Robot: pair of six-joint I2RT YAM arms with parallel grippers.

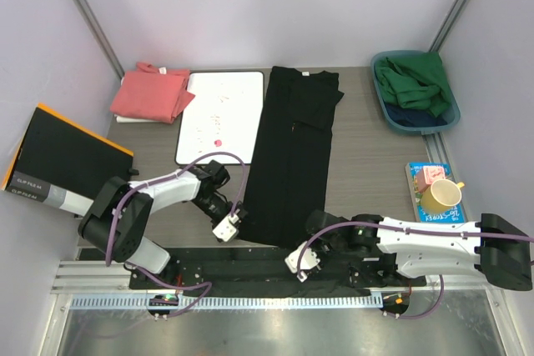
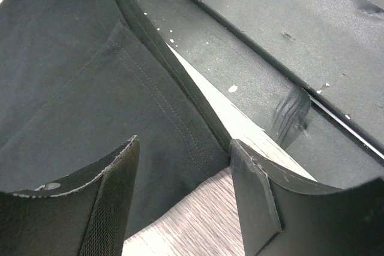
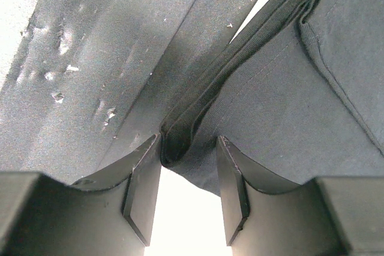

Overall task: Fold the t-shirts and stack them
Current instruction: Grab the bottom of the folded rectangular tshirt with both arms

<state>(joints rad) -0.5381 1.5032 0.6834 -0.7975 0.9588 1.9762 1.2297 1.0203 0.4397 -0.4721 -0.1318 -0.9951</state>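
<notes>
Two t-shirts lie on the grey wood-grain bench (image 1: 367, 147). The black cloth t-shirt (image 1: 292, 156) is folded lengthwise into one long strip that runs down the middle from the far edge to the near edge, with one sleeve showing on its right side near the far end. The salmon-pink cloth t-shirt (image 1: 150, 93) sits folded at the far left corner.

The left claw (image 1: 227, 227) is at the strip's near left corner. Its two fingers (image 2: 114, 208) stand wide apart, and the hem corner lies flat on the bench between them, not pinched. The right claw (image 1: 300, 262) is at the near right corner. Its fingers (image 3: 141, 196) also stand apart, one on each side of the thick folded hem, which touches one finger.

One white rectangular board (image 1: 221, 114) lies between the pink shirt and the black strip. One flat black box with an orange edge (image 1: 62, 160) is at the left edge. One teal plastic basin (image 1: 455, 110) at the far right corner holds one green cloth (image 1: 413, 81) and one dark blue cloth (image 1: 417, 116). One yellow mug (image 1: 440, 196) stands on one book (image 1: 415, 185) at the right edge.
</notes>
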